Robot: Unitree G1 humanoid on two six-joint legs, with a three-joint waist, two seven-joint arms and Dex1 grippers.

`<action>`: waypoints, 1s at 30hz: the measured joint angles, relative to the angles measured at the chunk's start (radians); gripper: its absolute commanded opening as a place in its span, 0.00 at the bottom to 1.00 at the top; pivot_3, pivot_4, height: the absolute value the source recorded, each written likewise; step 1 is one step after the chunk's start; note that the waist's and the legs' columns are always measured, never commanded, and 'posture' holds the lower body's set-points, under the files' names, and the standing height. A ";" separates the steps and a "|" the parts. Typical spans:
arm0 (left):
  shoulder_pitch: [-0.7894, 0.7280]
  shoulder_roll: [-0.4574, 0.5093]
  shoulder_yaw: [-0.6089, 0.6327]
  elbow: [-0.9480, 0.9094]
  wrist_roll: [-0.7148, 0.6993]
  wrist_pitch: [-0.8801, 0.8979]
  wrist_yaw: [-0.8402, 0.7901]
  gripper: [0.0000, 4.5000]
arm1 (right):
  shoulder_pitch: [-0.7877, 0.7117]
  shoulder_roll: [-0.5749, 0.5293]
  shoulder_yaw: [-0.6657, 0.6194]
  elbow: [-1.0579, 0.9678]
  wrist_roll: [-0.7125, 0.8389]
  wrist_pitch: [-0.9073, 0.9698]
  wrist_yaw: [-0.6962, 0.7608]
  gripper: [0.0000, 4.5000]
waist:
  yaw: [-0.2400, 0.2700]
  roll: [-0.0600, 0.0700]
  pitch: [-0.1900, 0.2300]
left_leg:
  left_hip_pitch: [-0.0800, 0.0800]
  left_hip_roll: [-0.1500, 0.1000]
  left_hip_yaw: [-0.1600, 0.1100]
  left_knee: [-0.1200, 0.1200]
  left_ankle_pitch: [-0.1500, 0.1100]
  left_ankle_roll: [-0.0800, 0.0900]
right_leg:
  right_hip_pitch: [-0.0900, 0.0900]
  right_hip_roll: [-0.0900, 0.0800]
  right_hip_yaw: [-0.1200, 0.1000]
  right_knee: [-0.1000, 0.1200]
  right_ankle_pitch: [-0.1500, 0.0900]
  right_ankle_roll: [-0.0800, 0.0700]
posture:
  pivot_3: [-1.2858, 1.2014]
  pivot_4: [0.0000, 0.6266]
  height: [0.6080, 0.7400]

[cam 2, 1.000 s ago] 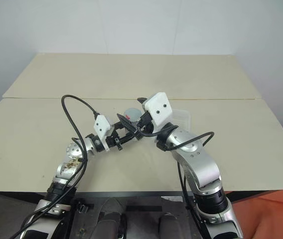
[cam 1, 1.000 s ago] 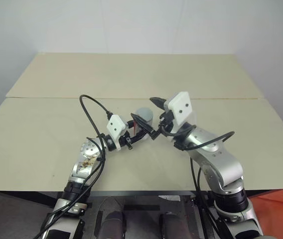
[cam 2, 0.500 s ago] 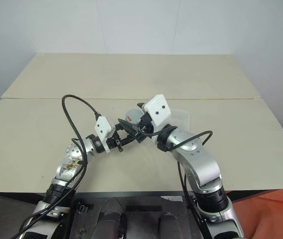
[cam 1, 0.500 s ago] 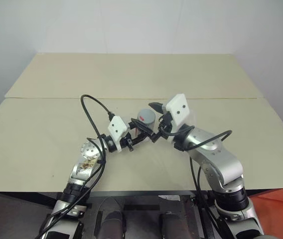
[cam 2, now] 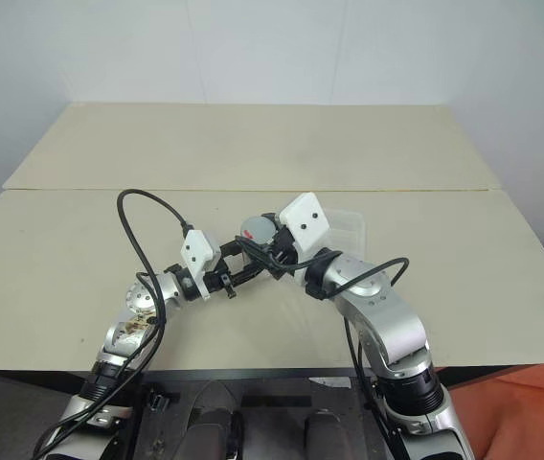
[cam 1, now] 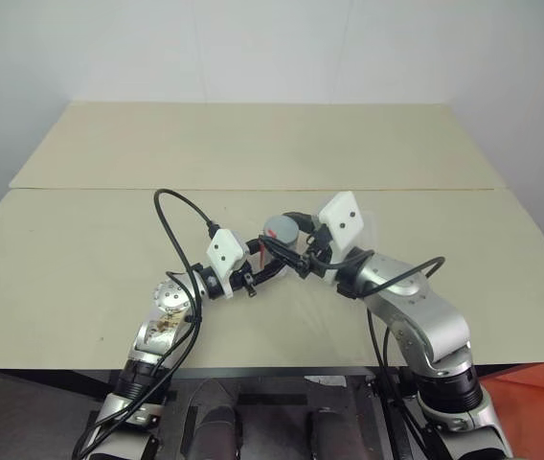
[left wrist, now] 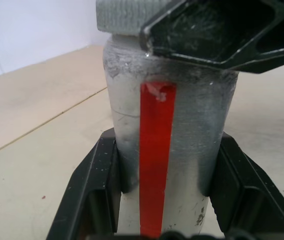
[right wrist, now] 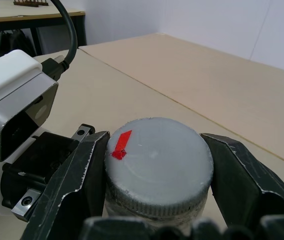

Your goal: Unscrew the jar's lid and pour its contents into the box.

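Observation:
The jar (left wrist: 192,125), silvery with a red strip down its side, stands upright between my left gripper's (left wrist: 168,142) black fingers (left wrist: 99,185), which are shut on its body. Its gray lid (right wrist: 159,162) with a red mark (right wrist: 121,145) sits on top. My right gripper (right wrist: 156,140) is shut on the lid from both sides, its fingers (right wrist: 74,185) pressed against the rim. Both arms meet at the jar (cam 1: 281,230) over the table's near middle. The clear box (cam 2: 351,226) lies just behind my right gripper, partly hidden by its white wrist mount.
The beige table (cam 1: 100,240) stretches wide on both sides, with a seam (cam 1: 109,189) across it farther back. A black cable (cam 1: 171,206) loops up from my left wrist. A white wall rises behind the table.
My right gripper, open around the jar's top before, has closed its fingers on the lid. The left gripper has kept its hold on the jar.

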 measured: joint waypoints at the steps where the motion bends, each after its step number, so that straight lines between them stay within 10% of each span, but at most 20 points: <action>1: 0.000 0.000 0.000 0.000 0.000 0.000 0.000 0.44 | 0.000 -0.001 0.000 0.000 0.000 0.000 0.001 0.62 | 0.000 0.000 0.000 | 0.000 0.000 0.000 0.000 0.000 0.000 | 0.000 0.000 0.000 0.000 0.000 0.000 | 0.52 0.24 1.00; 10: 0.036 0.030 -0.004 -0.060 -0.048 0.030 -0.043 0.44 | -0.001 -0.059 -0.007 0.010 0.033 -0.051 0.112 0.62 | -0.001 0.000 0.000 | 0.000 0.000 0.000 0.000 0.000 0.000 | 0.000 0.000 0.000 0.000 0.000 0.000 | 0.52 0.24 1.00; 30: 0.037 0.232 -0.012 -0.237 -0.240 0.201 -0.323 0.44 | -0.223 -0.214 0.003 0.355 0.202 -0.337 0.835 0.62 | 0.000 0.000 0.001 | 0.000 0.001 0.000 0.000 0.000 0.000 | 0.000 0.001 0.000 -0.001 0.000 0.000 | 0.52 0.24 1.00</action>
